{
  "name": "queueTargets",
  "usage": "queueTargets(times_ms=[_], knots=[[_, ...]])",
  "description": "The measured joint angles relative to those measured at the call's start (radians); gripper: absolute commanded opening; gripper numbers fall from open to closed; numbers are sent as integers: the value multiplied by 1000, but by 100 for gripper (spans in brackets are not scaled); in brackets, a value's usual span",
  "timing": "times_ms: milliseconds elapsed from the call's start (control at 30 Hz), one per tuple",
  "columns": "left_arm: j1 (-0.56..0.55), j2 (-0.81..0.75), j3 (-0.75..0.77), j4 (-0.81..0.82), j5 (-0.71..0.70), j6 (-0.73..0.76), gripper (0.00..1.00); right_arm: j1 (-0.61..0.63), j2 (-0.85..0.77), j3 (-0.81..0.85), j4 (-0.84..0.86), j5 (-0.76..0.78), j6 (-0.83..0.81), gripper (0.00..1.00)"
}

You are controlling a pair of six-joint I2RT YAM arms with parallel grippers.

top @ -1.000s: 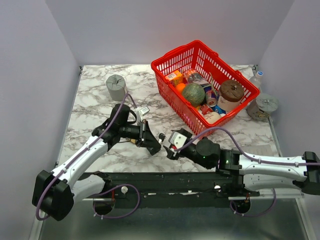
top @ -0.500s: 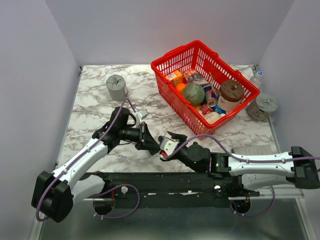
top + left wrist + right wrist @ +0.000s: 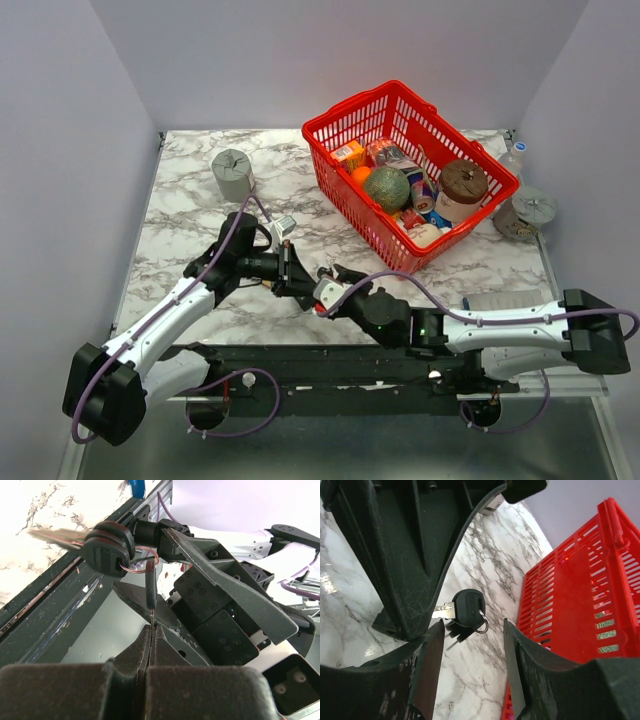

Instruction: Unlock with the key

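Pinches a thin dark strip (image 3: 150, 587) in the fully closed left tool (image 3: 151, 630) and so carries the key (image 3: 107, 550), hung by a small ring (image 3: 481, 626) from the top of the strip, in the air near the front edge of the worktop (image 3: 200, 210), not lying on it. Holds the right tool (image 3: 472, 625) partly open and empty, with the black head of the key just in front of the gap between its fingers (image 3: 427, 670), touching neither as far as can be judged. Shows in the right wrist view the long axis of the key nearly across this gap: head in the middle, silver blade toward the left, its end hidden behind a finger of the left tool. Seems to call for a short advance and perhaps a wrist turn, to close on the flat faces of the head and not along the blade. Leaves little room: the left tool close on one side, the red basket (image 3: 580, 605) just beside on the other, the dark rail (image 3: 60, 610) below the front edge. Looks more open upward and toward the back left of the worktop.
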Motion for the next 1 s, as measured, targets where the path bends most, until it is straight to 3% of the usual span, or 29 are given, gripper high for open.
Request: queueTargets(times_ms=[600,800,933,1000], knots=[[15,-6,-30,76,-6,-36,0,4,142,-36,331,108,-181,44],[19,-6,-46,125,-9,-63,0,5,184,-54,436,106,-244,22],[18,-6,-56,165,-4,-94,0,5,195,-68,469,101,-269,1],[14,-6,-63,195,6,-120,0,3,195,-74,482,100,-274,1]])
